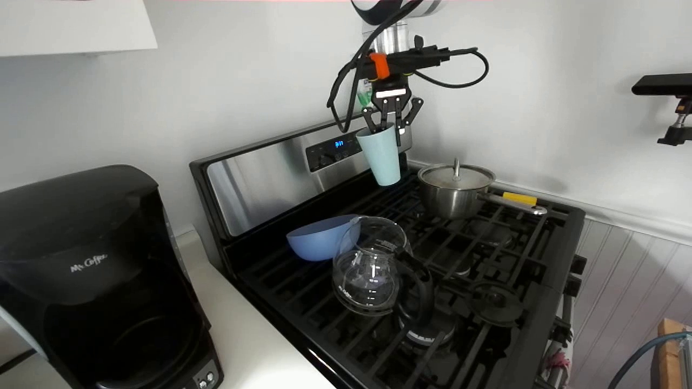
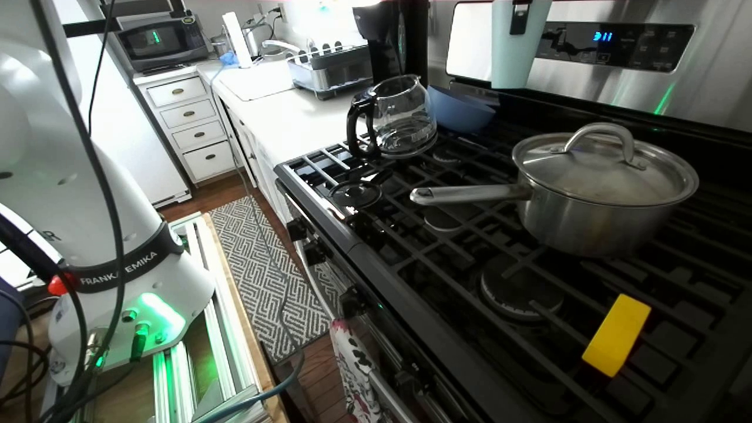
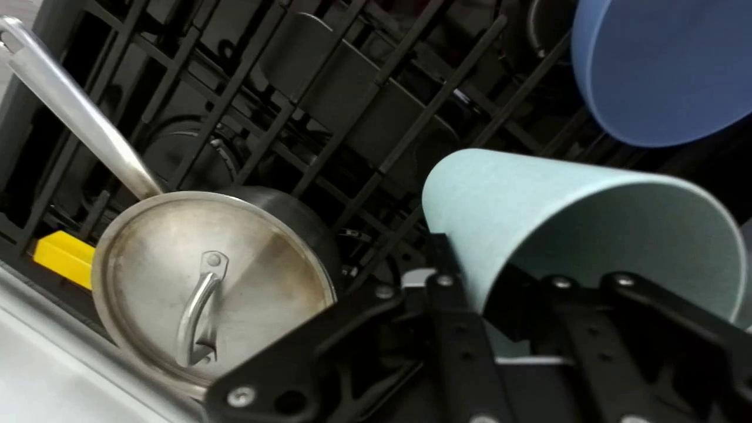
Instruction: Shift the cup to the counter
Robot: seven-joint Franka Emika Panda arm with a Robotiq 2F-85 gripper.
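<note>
One cup point(image 1: 379, 157) hangs in the air above the rear of the stove surface point(image 1: 378, 351), clamped at its rim by the end effector point(image 3: 477, 270): in the wrist view, one finger sits inside the mouth and its partner presses the outer wall, so the grasp is on that thin wall alone. The cup lies below the end effector, mouth uppermost, and in an exterior view its long axis leans off vertical, base angled to the side of the lidded pot point(image 1: 450, 200). The coming move turns on where the counter surface point(image 1: 257, 343) lies from there: to the opposite side, past the blue bowl point(image 1: 316, 240) and the glass jug point(image 1: 367, 275), beside the coffee maker point(image 1: 81, 232). I judge that the carry should run sideways, away from the pot, with the base high enough to pass over bowl and jug. Held at a single spot on the wall, the cup could pivot if it brushed either one. The lean would probably need straightening too, so that the base meets the counter surface flat.
</note>
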